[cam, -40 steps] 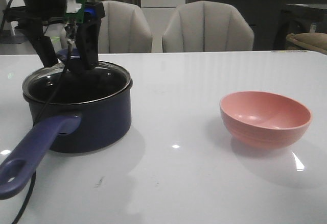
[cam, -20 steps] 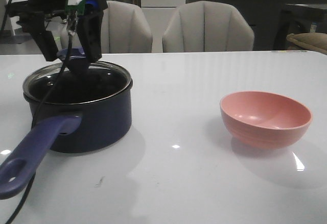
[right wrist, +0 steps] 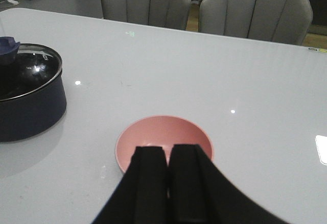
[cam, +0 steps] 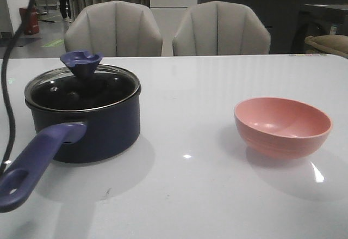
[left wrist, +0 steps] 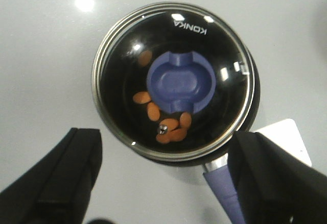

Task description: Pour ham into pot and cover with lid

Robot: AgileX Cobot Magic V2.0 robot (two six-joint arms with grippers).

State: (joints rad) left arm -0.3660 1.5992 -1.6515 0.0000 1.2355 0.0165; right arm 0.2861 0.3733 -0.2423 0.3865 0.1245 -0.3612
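Note:
The dark blue pot (cam: 92, 124) stands at the table's left, its long handle (cam: 38, 160) pointing toward the front edge. The glass lid (cam: 111, 82) sits flat on it, its blue knob (cam: 81, 62) free. Through the glass, several orange ham (left wrist: 171, 129) pieces lie on the black bottom beside the knob (left wrist: 180, 82). My left gripper (left wrist: 166, 142) hangs open high above the lid, holding nothing, and is out of the front view. My right gripper (right wrist: 168, 150) is shut and empty, held high above the table, out of the front view.
The empty pink bowl (cam: 283, 126) sits at the right of the white table. A black cable (cam: 5, 86) hangs at the far left edge. Two grey chairs (cam: 220, 29) stand behind the table. A lamp's white reflection shows on the table near the pot handle (left wrist: 225, 193).
My left gripper let go of the lid knob and rose out of the front view. The lid stays seated on the pot. The bowl has not moved.

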